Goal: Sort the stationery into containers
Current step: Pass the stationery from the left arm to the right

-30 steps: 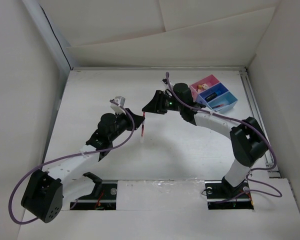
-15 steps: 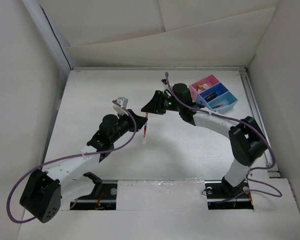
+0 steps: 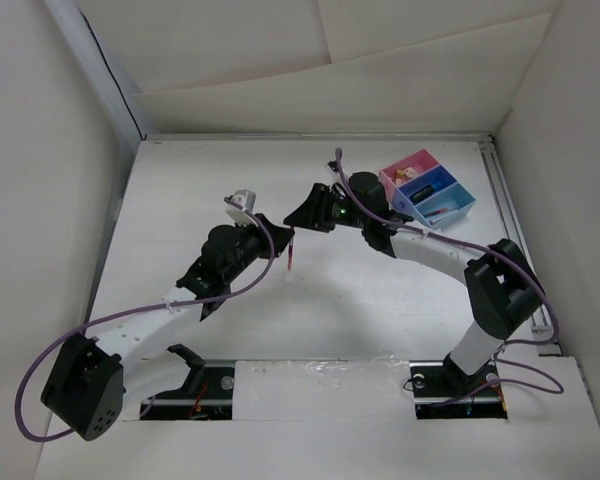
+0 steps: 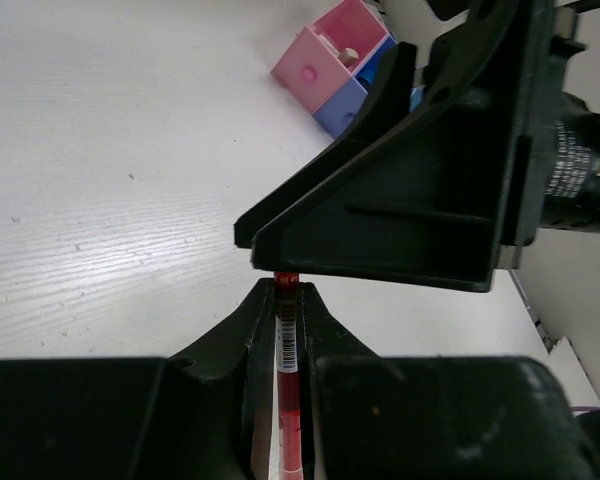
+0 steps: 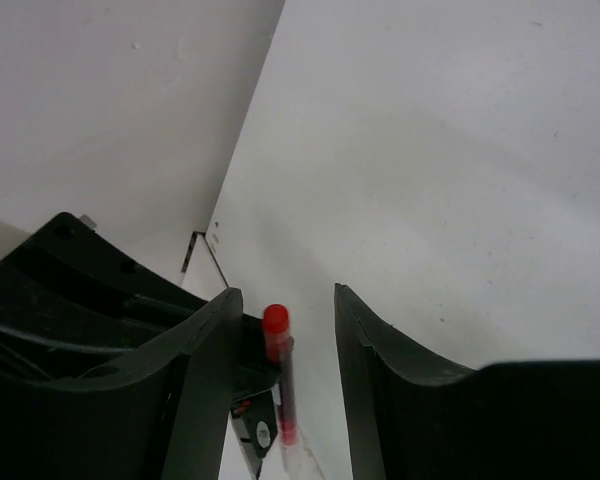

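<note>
The right gripper [image 5: 285, 292] is half open and faces the clamped left gripper [image 4: 280, 300] at mid-table, with the trays [image 3: 402, 162] at two o'clock. The left holds the pen [image 4: 288, 370], whose cap sits untouched between the right's jaws. This looks like a handover: the right should close, the left release, then carry it to the trays.

Red pen [image 4: 288, 385] pinched in L hand [image 4: 284, 300]; pink/blue trays [image 4: 310, 75] far-right.

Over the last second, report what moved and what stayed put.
The left gripper, shut on the red pen, shifted slightly right, toward the right gripper, whose open jaws now stand on either side of the pen's top. Nothing was let go. The containers stayed where they were.
</note>
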Robot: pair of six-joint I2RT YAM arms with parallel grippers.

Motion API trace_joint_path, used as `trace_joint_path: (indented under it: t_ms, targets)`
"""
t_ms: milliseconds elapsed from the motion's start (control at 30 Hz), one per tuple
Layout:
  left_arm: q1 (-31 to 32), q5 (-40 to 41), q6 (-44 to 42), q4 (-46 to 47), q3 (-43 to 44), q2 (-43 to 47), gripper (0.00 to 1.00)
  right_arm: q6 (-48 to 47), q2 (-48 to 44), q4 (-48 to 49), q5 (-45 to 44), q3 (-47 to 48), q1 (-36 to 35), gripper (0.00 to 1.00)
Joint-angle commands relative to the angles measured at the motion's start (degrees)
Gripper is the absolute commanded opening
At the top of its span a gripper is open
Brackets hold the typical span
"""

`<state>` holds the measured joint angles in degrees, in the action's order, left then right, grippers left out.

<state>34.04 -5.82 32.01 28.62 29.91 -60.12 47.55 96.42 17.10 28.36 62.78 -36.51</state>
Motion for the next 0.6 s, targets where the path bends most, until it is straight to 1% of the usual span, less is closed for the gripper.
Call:
trace_joint_path:
  t_ms: [0, 67, 267, 300, 367, 400, 433, 567]
  targets:
    - [0.06, 1.25, 0.25, 0.91, 2.7, -0.09, 0.0, -0.7, -3.79, 2.68, -2.86, -0.21, -0.58, 0.48]
    - [0.06, 1.25, 0.25, 0.91, 3.31, -0.61, 0.0, -0.7, -4.31, 2.67, -3.57, -0.21, -0.58, 0.45]
    - [0.06, 1.25, 0.25, 1.44, 3.83, -1.14, 0.0, -0.7, -3.17, 2.67, -3.57, -0.12, -1.11, 0.31]
    - [0.06, 1.25, 0.77, 1.44, 3.84, -1.14, 0.0, -0.7, -2.56, 2.67, -3.05, 0.4, -1.11, 0.29]
    - [0.06, 1.25, 0.77, 1.44, 3.84, -0.62, 0.0, -0.7, -2.55, 2.15, -3.05, 0.41, -1.11, 0.31]
    - [0.06, 1.25, 0.77, 1.44, 3.84, -0.61, 0.0, -0.7, -2.03, 2.15, -3.05, 0.41, -1.11, 0.35]
    - [0.06, 1.25, 0.77, 1.44, 3.84, -0.61, 0.0, -0.7, -2.03, 2.14, -3.05, 0.41, -1.11, 0.36]
    - [0.06, 1.25, 0.77, 1.44, 3.84, -1.14, 0.0, -0.7, -1.5, 2.14, -2.52, 0.41, -1.63, 0.36]
